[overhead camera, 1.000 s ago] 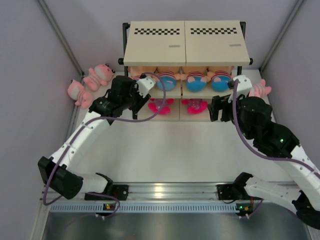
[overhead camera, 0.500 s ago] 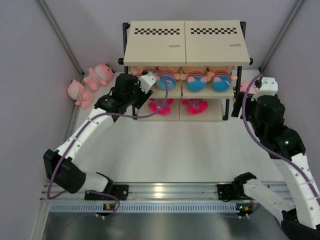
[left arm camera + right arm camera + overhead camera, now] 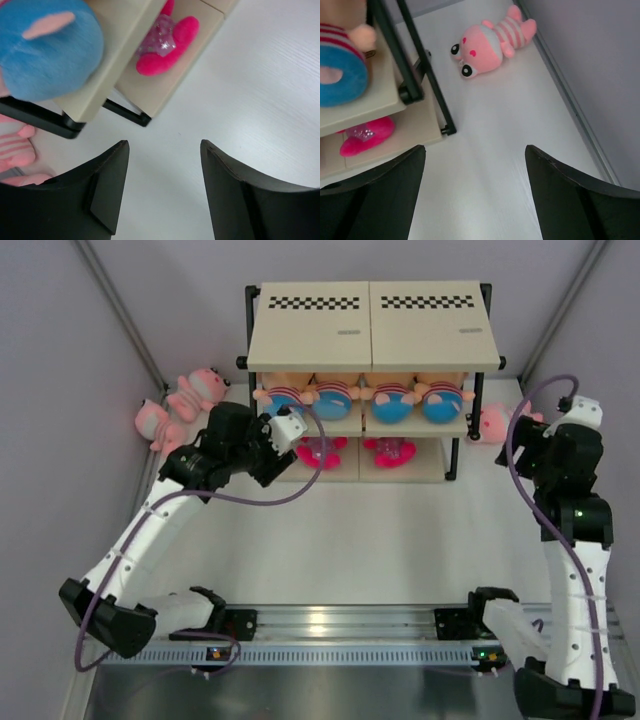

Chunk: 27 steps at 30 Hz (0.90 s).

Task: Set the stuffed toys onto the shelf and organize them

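On the beige three-tier shelf (image 3: pixel 370 330): blue-bottomed plush dolls (image 3: pixel 385 405), magenta plush toys (image 3: pixel 388 452).
Left gripper (image 3: pixel 165 150) and right gripper (image 3: pixel 475 150) both gape wide, empty; pale pink striped plush animals (image 3: pixel 490 42) lie beside it.

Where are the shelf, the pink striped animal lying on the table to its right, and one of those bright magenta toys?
shelf (image 3: pixel 310 340): top external view, bare top board.
pink striped animal (image 3: pixel 477 54): right wrist view, its face.
magenta toy (image 3: pixel 170 45): left wrist view, its plush limb.
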{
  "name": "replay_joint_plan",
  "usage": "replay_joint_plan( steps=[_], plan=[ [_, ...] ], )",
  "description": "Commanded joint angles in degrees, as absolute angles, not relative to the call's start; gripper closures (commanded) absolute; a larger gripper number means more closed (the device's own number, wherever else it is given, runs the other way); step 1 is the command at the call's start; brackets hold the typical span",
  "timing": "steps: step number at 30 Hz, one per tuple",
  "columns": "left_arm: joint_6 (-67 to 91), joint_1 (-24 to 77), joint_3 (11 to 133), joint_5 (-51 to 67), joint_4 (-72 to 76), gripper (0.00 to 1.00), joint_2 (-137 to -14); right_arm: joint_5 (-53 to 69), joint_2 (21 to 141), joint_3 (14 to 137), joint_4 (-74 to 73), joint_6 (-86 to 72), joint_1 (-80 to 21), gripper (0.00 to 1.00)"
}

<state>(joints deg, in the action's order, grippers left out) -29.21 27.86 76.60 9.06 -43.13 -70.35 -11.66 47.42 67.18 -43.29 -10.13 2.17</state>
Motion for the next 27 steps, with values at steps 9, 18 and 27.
replay_joint_plan(
  steps=[9, 18, 27],
  plan=[
    [-29.44, 27.95, 69.18, 1.68, -57.56, 0.33, -61.18, 7.38, 65.87, 66.71, -17.87, -22.23, 30.32, 0.26],
    [-31.20, 26.28, 62.40, -6.76, -60.03, 0.34, -61.08, 11.07, 95.43, 83.20, -15.39, -21.45, 29.80, 0.30],
    [-29.80, 21.19, 65.56, -7.30, -60.82, 0.35, -66.00, 6.94, 120.82, 107.11, -21.18, -9.86, 26.02, 0.25]
  ],
)
